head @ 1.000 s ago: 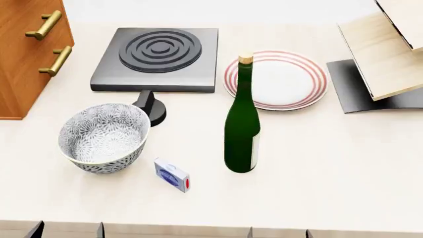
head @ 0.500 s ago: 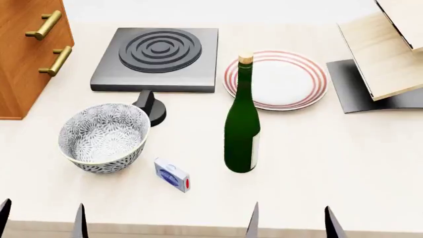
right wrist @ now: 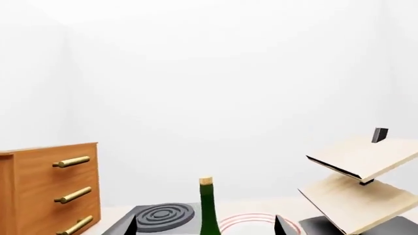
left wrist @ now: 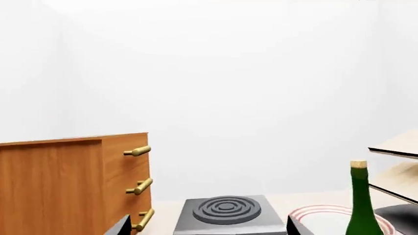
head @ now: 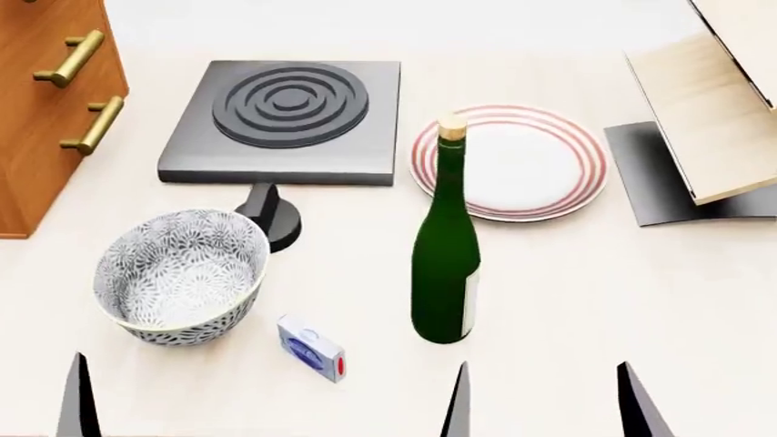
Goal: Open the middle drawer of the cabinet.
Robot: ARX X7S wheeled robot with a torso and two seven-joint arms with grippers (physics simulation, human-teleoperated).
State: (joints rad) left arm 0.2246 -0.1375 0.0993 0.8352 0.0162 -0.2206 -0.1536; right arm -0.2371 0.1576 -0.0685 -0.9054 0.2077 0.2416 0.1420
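So far nothing of the task is done — all three drawers of the cabinet (right wrist: 49, 188) sit flush, and the middle drawer (right wrist: 65, 195) is untouched, its brass handle (right wrist: 72, 195) well ahead of the left gripper (head: 112, 401) and off to its left. That gripper rests low at the near edge of the desk (head: 583, 300), fingertips spread apart and holding nothing; the right gripper (head: 547, 401) does likewise. Everything is left to do: reach, grasp the handle, pull.

By count, left to right — one cabinet with three drawers and three handles, one patterned bowl (head: 180, 275) just ahead of the left gripper, one burner (head: 282, 120) with one black knob (head: 272, 215), one small blue box (head: 309, 347), one green bottle (head: 446, 259) just ahead of the right gripper, one red-ringed plate (head: 529, 164), and one pale wooden rack (head: 716, 100) far to its right.
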